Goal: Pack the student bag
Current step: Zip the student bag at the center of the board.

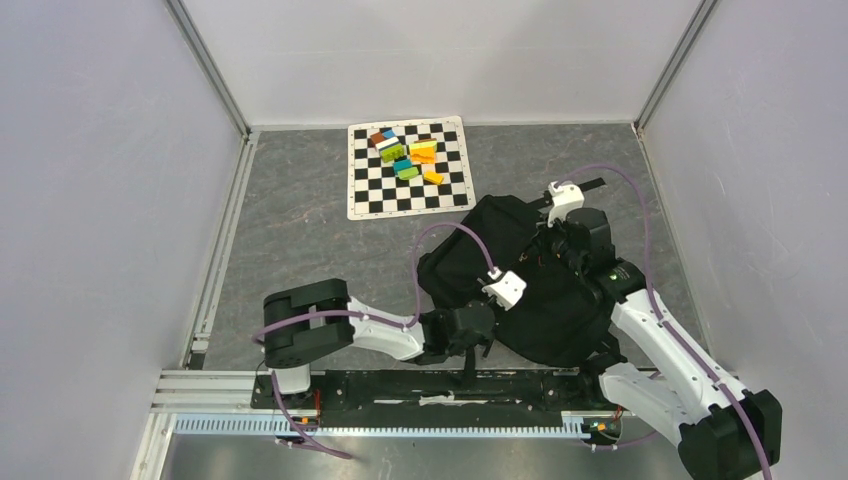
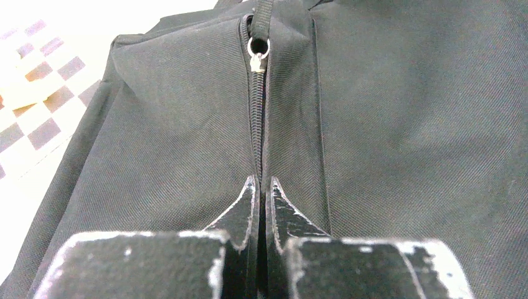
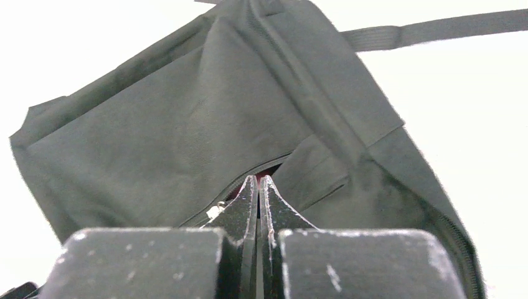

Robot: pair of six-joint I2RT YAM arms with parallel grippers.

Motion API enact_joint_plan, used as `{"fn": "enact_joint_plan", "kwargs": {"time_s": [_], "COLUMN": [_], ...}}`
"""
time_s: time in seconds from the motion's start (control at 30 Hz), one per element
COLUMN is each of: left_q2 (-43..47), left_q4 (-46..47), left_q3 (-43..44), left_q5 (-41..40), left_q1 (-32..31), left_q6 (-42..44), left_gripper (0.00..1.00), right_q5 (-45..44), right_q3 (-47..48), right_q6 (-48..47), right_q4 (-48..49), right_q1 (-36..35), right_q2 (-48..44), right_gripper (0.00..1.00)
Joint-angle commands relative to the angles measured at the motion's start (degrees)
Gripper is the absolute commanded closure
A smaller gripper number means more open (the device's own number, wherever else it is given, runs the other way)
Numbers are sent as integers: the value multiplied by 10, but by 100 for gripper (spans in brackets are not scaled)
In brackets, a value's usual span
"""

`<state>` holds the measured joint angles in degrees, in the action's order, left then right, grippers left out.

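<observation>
The student bag (image 1: 520, 275) is a black fabric backpack lying on the table at centre right. My left gripper (image 1: 484, 326) is at its near left edge. In the left wrist view its jaws (image 2: 263, 182) are shut, tips on the closed zip line (image 2: 256, 124) of the bag (image 2: 405, 124); a silver zip pull (image 2: 258, 53) lies further up. My right gripper (image 1: 550, 250) is over the bag's far right part. In the right wrist view its jaws (image 3: 258, 179) are shut, tips at a slightly open zip showing red inside; a small silver slider (image 3: 216, 210) sits just left of them.
A black-and-white checkered mat (image 1: 400, 195) lies at the back centre with several small coloured blocks (image 1: 410, 155) on it. A black strap (image 3: 436, 28) trails from the bag's far side. Grey walls close in left, right and back; a metal rail (image 1: 400, 425) runs along the near edge.
</observation>
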<state>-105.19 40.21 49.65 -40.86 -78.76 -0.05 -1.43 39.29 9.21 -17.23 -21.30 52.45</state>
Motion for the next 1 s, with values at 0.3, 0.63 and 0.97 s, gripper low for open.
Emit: {"fn": "enact_joint_plan", "kwargs": {"time_s": [0.3, 0.63, 0.97], "left_q2": [115, 181, 235], "left_q4": [-70, -120, -158], "left_q3": [-85, -136, -174], "left_q5": [39, 71, 112], "left_q1": [-6, -5, -3], "left_q6": [-89, -125, -170], "left_gripper": [98, 98, 98], "right_q5": [-175, -207, -196], "right_q3": [15, 6, -26], "right_q6": [-30, -30, -25], "right_q4": [123, 137, 168], "right_q1": [4, 4, 4], "right_q2": [40, 101, 162], "right_gripper": [100, 100, 100]}}
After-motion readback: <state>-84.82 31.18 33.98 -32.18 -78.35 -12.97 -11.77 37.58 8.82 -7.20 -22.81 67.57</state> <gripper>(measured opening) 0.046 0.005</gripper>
